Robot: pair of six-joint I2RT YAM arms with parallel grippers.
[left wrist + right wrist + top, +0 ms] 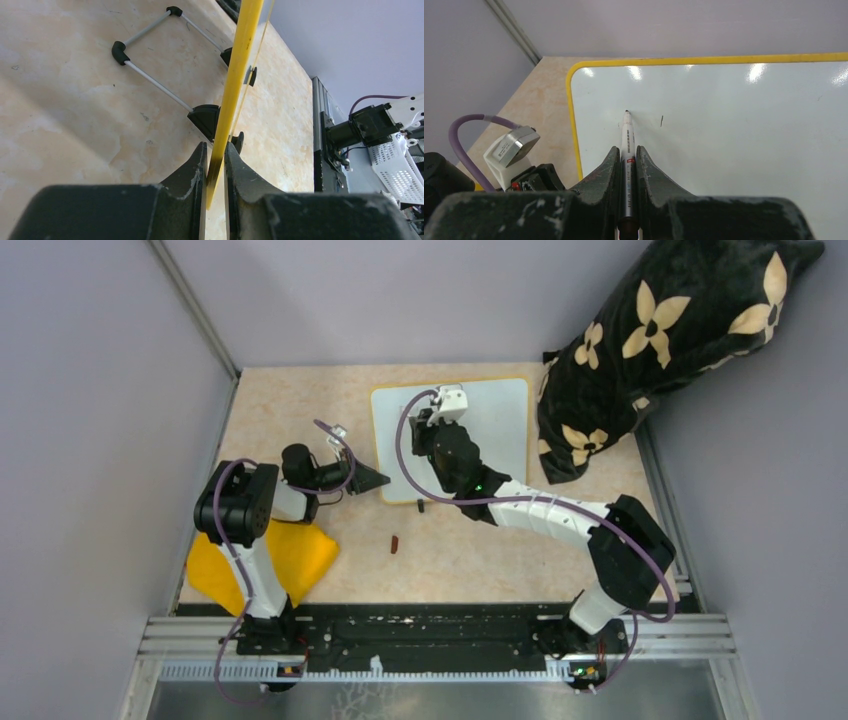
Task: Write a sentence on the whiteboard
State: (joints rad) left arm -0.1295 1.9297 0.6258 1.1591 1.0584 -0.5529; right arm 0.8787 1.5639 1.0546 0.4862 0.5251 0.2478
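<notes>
The whiteboard (pixel 500 430) stands tilted on the table, glossy white with a thin yellow frame (pixel 572 120). My left gripper (pixel 383 478) is shut on its left edge; in the left wrist view the yellow frame (pixel 235 85) runs between the fingers of the left gripper (pixel 216 150). My right gripper (pixel 627 150) is shut on a grey-white marker (pixel 627 137), whose dark tip touches the whiteboard (pixel 734 130) near its upper left corner. Of the sentence, only one short dark stroke (pixel 661 120) shows, to the right of the tip. From above, the right gripper (pixel 430 422) hangs over the board's left part.
A small brown marker cap (pixel 396 543) lies on the table in front of the board. A yellow cloth (pixel 300 555) sits by the left arm's base. A black flowered cushion (pixel 660 340) leans at the back right. The board's wire stand (pixel 150 82) rests behind it.
</notes>
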